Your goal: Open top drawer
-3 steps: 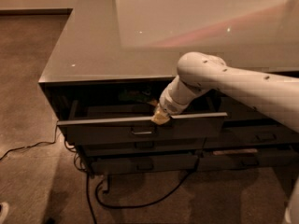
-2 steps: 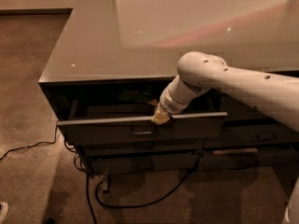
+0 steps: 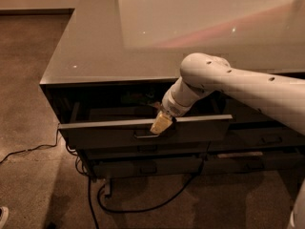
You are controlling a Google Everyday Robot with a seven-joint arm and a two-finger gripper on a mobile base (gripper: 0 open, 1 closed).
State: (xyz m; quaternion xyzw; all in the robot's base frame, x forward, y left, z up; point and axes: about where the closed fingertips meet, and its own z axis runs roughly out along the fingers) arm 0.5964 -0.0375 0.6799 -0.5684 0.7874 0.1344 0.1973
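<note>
The top drawer (image 3: 114, 133) is a wide dark-grey drawer under the glossy counter, pulled partly out so its dim interior shows behind the front. Its metal loop handle (image 3: 144, 136) sits at the middle of the front. My gripper (image 3: 160, 123) hangs from the white arm coming in from the right. Its yellowish tip reaches down over the drawer front to the handle's right end. The arm's wrist hides part of the drawer's inside.
A grey counter top (image 3: 109, 46) overhangs the drawers. Shallower drawer fronts (image 3: 143, 167) sit below, and narrower ones (image 3: 267, 140) to the right. Black cables (image 3: 90, 194) trail on the brown carpet under and left of the cabinet. A shoe tip (image 3: 3, 216) shows at bottom left.
</note>
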